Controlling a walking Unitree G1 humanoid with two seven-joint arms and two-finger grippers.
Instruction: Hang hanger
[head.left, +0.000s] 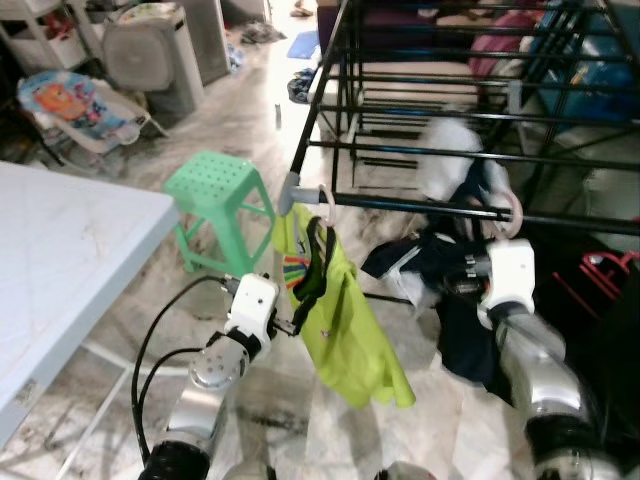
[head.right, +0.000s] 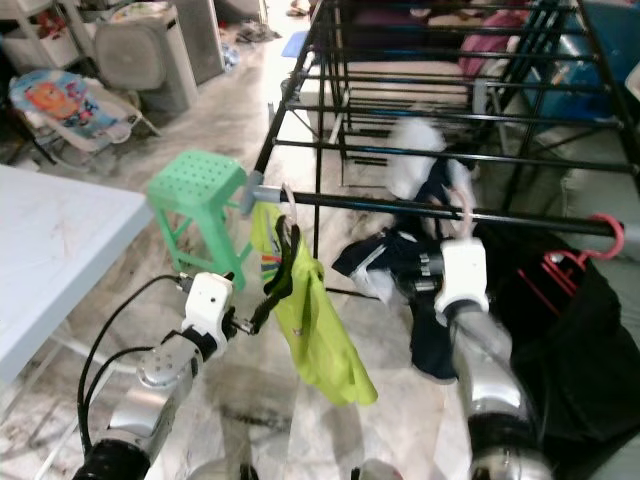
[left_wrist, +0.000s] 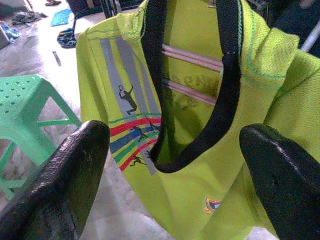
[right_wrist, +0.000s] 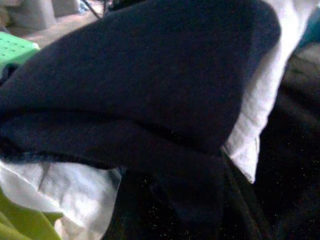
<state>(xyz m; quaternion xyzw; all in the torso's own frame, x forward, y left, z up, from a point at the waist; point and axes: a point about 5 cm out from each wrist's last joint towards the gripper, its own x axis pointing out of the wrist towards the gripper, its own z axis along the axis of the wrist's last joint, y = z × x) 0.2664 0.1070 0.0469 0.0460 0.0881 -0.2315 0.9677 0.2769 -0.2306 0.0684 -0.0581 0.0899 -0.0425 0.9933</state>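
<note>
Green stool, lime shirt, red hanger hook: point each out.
green stool (head.left: 212, 178): left eye view, on its perforated seat.
lime shirt (head.left: 350, 320): left eye view, mid front panel.
red hanger hook (head.right: 608, 236): right eye view, on the curve over the rail.

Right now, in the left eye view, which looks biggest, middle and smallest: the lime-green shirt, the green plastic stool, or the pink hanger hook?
1. Lime-green shirt looks largest, though it hangs nearer the camera than the stool.
2. Green plastic stool looks a little smaller.
3. Pink hanger hook on the black rail looks smallest.

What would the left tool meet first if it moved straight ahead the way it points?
Most likely the lime-green sports shirt hanging on its pink hanger; depth is uncertain, but the open left tool frames its black collar.
</note>
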